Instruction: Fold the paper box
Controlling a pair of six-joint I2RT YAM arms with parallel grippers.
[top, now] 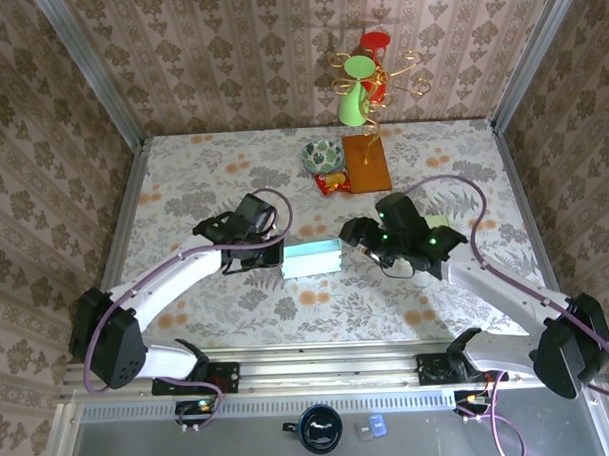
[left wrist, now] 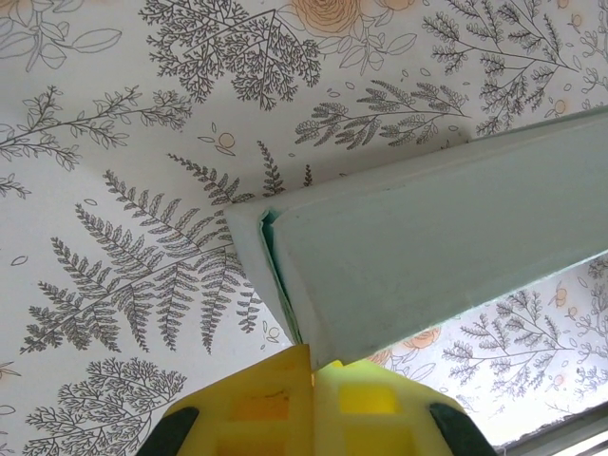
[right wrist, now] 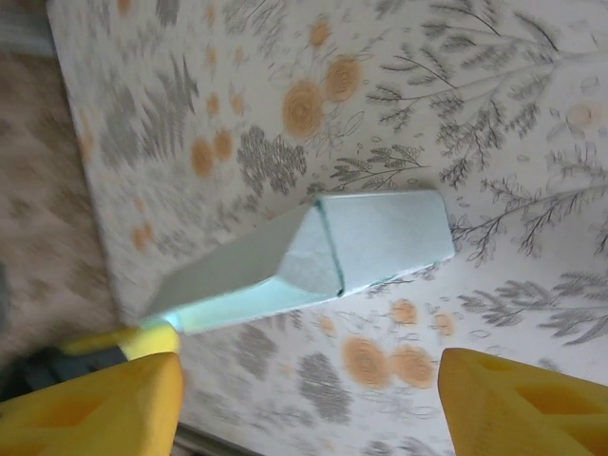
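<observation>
Paper box [top: 313, 258] lies between left gripper [left wrist: 312, 369], pinching its edge, and wide-open right gripper [right wrist: 309, 372].

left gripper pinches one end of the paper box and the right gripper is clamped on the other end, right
No: the left gripper does pinch the paper box, but the right gripper is open, jaws spread clear of it, as the right wrist view shows.
</observation>
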